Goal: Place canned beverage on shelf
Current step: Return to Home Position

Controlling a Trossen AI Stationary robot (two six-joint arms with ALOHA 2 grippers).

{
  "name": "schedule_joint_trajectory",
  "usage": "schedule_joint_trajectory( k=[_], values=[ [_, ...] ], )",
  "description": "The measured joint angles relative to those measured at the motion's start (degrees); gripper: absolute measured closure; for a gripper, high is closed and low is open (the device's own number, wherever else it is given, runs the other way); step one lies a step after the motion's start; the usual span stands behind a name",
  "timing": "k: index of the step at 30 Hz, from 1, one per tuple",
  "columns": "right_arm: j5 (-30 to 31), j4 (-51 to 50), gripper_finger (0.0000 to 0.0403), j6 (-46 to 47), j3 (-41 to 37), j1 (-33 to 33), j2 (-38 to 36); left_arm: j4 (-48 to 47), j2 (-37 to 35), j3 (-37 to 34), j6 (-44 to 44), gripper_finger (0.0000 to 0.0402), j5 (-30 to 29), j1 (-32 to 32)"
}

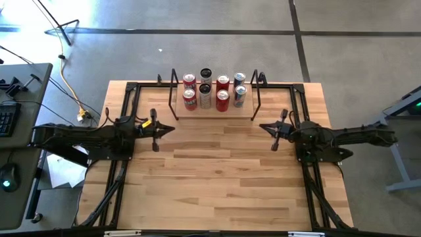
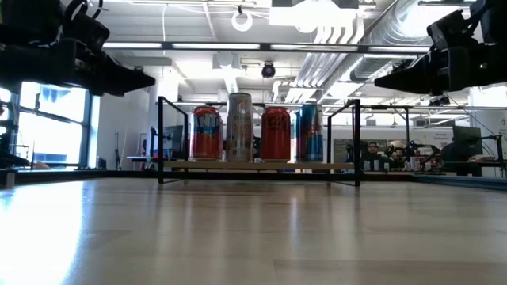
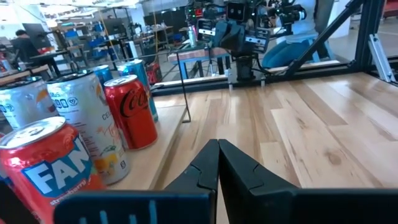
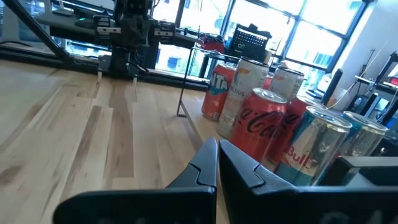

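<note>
The shelf (image 1: 212,114) stands at the middle of the table's far edge, a light-wood board with a black wire upright (image 1: 174,92) at each end. Several canned beverages (image 1: 214,92) stand upright on it in two rows: red Fanta (image 3: 43,168), a white can (image 3: 87,124), Coca-Cola (image 4: 264,127) and blue-silver Red Bull (image 4: 314,149). My left gripper (image 1: 173,129) hovers shut and empty just left of the shelf's near corner, pointing level toward the table's right. My right gripper (image 1: 261,126) hovers shut and empty right of the shelf, pointing left. In the low view both grippers (image 2: 150,80) (image 2: 379,81) hang well above the table.
Black frame rails (image 1: 122,164) (image 1: 309,178) run along the table's left and right sides under the arms. Bare wood (image 1: 214,171) lies between the arms and toward the near edge. A desk with a keyboard and a mouse (image 1: 8,178) stands off the table's left.
</note>
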Motion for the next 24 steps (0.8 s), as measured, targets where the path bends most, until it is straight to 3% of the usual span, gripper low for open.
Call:
schedule_joint_trajectory(
  k=[18,21,24],
  values=[
    [1.49,-16.65,0.0403,1.87,0.00,-0.02,-20.52,-20.39,-25.35,-0.33,0.92,0.0398,-2.29,-0.04],
    [1.89,-17.58,0.0403,2.32,0.02,-0.02,-21.25,-24.09,-30.32,-0.33,0.96,0.0398,-4.06,-0.02],
    [2.80,-17.77,0.0403,2.61,0.02,-0.07,-21.24,-24.89,-30.14,-0.33,0.94,0.0398,-5.22,0.00]
  ],
)
